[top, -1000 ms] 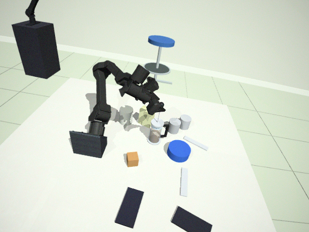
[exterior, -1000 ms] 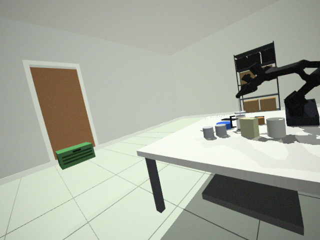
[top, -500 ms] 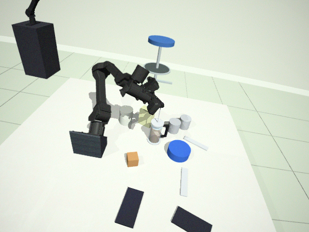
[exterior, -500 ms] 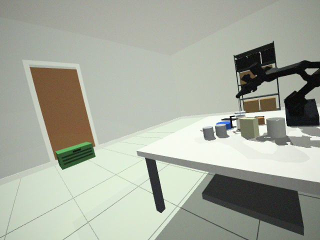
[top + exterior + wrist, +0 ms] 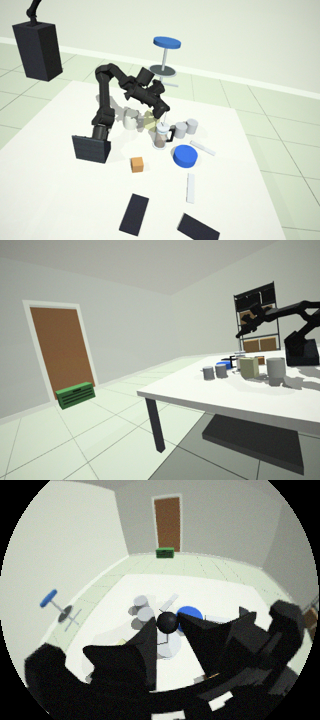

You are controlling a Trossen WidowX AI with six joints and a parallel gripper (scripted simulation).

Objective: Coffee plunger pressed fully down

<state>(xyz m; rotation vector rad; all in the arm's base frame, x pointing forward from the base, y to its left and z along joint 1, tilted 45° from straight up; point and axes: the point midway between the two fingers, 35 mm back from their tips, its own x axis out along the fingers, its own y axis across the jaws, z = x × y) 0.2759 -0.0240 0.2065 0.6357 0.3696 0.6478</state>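
The coffee press (image 5: 159, 140) (image 5: 169, 649) stands upright on the table, its black handle (image 5: 173, 135) toward the two grey cups. Its thin plunger rod (image 5: 165, 119) (image 5: 239, 344) stands far up out of the lid (image 5: 163, 127), so the plunger is raised. The round black knob (image 5: 167, 622) tops the rod. My gripper (image 5: 166, 108) (image 5: 237, 336) (image 5: 166, 618) is shut on the knob, one finger at each side of it, high above the lid. In the top and exterior views the knob hardly stands out from the dark fingertips.
Two grey cups (image 5: 180, 130) (image 5: 192, 126) stand beyond the handle. A yellow box (image 5: 149, 121) (image 5: 249, 367) and a pale canister (image 5: 130, 120) (image 5: 275, 368) stand behind the press, under the arm. A blue cylinder (image 5: 185, 156) and an orange cube (image 5: 137, 164) are nearer the top camera.
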